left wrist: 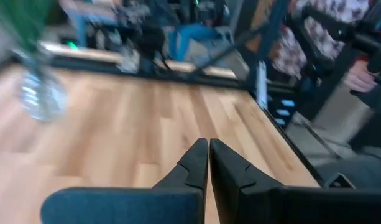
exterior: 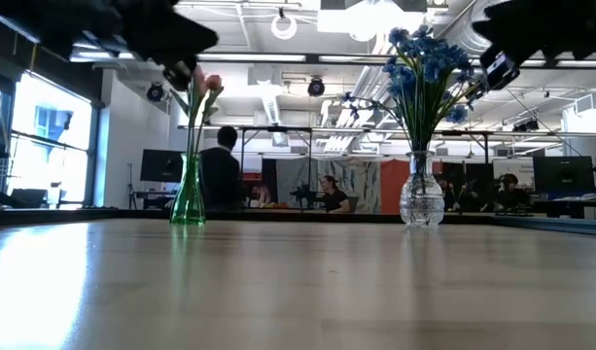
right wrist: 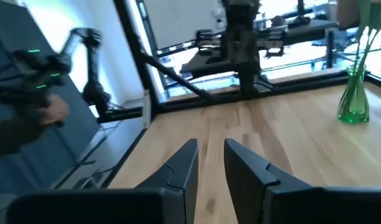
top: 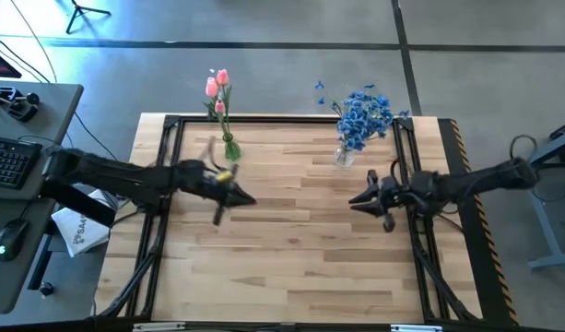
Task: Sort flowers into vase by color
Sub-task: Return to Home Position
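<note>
At 11 o'clock of your pressed-together left gripper [top: 248,197] stands the green vase [top: 230,148]; a wide swing could tip it. Your right gripper [top: 356,200], slightly spread, sits near the clear vase [top: 344,157].

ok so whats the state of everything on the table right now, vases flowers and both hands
green vase: upright, holds the tulips
tulips: standing in the green vase
clear vase: upright, holds the blue flowers
blue flowers: standing in the clear vase
left hand: shut, empty, near the green vase
right hand: open, empty, near the clear vase
</note>
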Robot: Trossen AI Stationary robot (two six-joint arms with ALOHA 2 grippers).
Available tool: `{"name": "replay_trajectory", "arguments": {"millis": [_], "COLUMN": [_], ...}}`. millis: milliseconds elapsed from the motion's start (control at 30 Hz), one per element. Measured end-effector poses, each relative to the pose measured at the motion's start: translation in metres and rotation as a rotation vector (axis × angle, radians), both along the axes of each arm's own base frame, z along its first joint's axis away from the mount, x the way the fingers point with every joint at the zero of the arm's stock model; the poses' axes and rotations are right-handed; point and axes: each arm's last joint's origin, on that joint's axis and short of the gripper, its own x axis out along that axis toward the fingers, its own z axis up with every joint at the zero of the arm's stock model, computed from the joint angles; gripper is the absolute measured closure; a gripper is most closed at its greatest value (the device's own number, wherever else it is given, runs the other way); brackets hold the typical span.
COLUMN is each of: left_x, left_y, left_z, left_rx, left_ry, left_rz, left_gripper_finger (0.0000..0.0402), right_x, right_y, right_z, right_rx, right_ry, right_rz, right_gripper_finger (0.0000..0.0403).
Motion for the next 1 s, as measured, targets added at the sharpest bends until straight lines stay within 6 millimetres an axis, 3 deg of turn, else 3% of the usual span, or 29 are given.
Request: {"name": "replay_trajectory", "arguments": {"millis": [133, 233, 400, 633, 1000], "left_x": [-0.036, -0.057, -0.083, -0.104, -0.121], "left_y": [0.013, 0.018, 0.020, 0.022, 0.025], "left_z": [-0.003, -0.008, -0.029, -0.055, -0.056], "left_rx": [0.037, 0.044, 0.091, 0.089, 0.106], "left_ry": [-0.088, -0.155, -0.223, -0.289, -0.299], "left_rz": [0.065, 0.102, 0.121, 0.169, 0.221], "left_gripper_finger": [0.0399, 0.0399, 0.0399, 0.0399, 0.0399], "right_x": [-0.020, -0.032, -0.036, -0.033, -0.046], "right_y": [-0.009, -0.012, -0.012, -0.011, -0.021], "right_z": [0.020, 0.022, -0.004, -0.028, -0.031], "right_rx": [-0.017, -0.021, -0.006, -0.010, -0.038], "right_ry": [-0.013, -0.053, -0.075, -0.089, -0.023], "right_rz": [0.010, -0.004, 0.020, 0.046, -0.072], "right_gripper_finger": [0.0330, 0.0330, 0.0330, 0.0330, 0.0330]}}
